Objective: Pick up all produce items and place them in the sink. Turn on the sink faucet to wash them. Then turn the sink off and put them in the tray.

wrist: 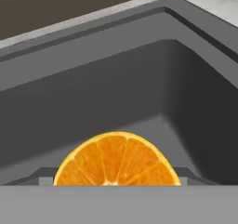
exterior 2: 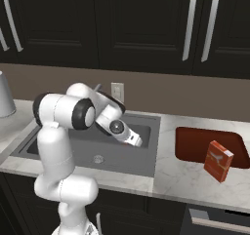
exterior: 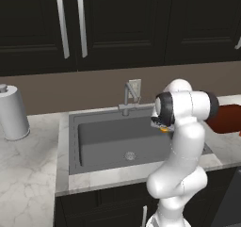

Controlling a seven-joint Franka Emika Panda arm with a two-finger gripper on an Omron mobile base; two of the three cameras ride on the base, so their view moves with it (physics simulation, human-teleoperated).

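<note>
A bright orange half-round slice, the produce item [wrist: 116, 160], fills the space between my fingertips in the hand view, with the dark sink wall behind it. My gripper [exterior: 162, 126] hangs over the right part of the sink [exterior: 73, 141], shut on the orange piece [exterior: 164, 129], which peeks out as a small orange spot. In the right base view the gripper [exterior 2: 135, 141] points down into the basin [exterior 2: 151, 146]. The grey faucet [exterior: 128, 98] stands at the back rim, with no water running. The dark red tray [exterior 2: 195, 146] lies on the counter right of the sink.
A red box [exterior 2: 218, 161] stands at the middle of the tray's front edge. A paper towel roll [exterior: 12, 110] sits on the left counter. A white outlet plate [exterior: 135, 86] is on the wall behind the faucet. Dark cabinets hang above.
</note>
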